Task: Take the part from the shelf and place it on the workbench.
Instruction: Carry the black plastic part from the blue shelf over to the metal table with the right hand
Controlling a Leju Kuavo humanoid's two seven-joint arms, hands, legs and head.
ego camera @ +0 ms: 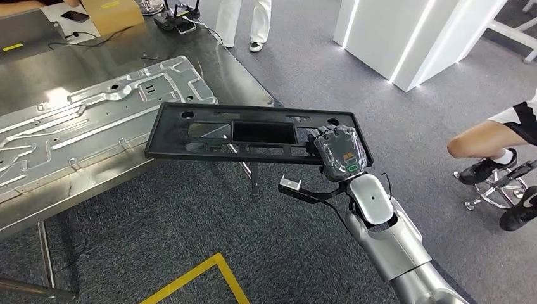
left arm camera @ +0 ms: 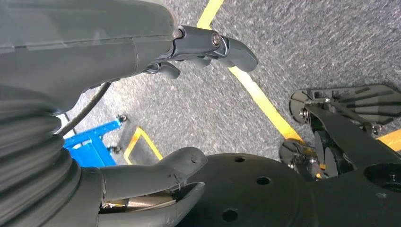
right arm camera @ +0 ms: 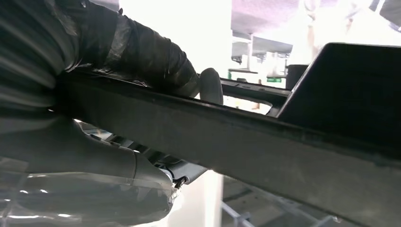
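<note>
Holding the long black moulded plastic panel with its rectangular cut-outs (ego camera: 253,134) by one short end, my right hand (ego camera: 341,151) has its fingers clamped over the rim at the panel's 3 o'clock end, thumb underneath as far as the right wrist view lets me judge. The rest of the panel juts out toward 9 o'clock, and its far end overlaps the corner of the stainless-steel workbench (ego camera: 82,63), above the ribbed silver stamped sheet-metal plate (ego camera: 95,120) lying there. Whether it already touches that plate I cannot tell.

I read the panel as light for its length and fairly stiff, since it stays flat while gripped at one end only. That grip is the weak point: all the length hangs off one edge, so it wants to droop or twist in the fingers, and smooth plastic may slip (the raised rim does give the fingers something to hook). A hold nearer the middle, on the bar beside the central opening, would balance it better. I judge it fragile around the thin webs between cut-outs, so I would set it down gently.

My left hand (left arm camera: 198,47) hangs low over grey carpet with yellow floor tape (left arm camera: 257,97), fingers loosely apart and holding nothing.
</note>
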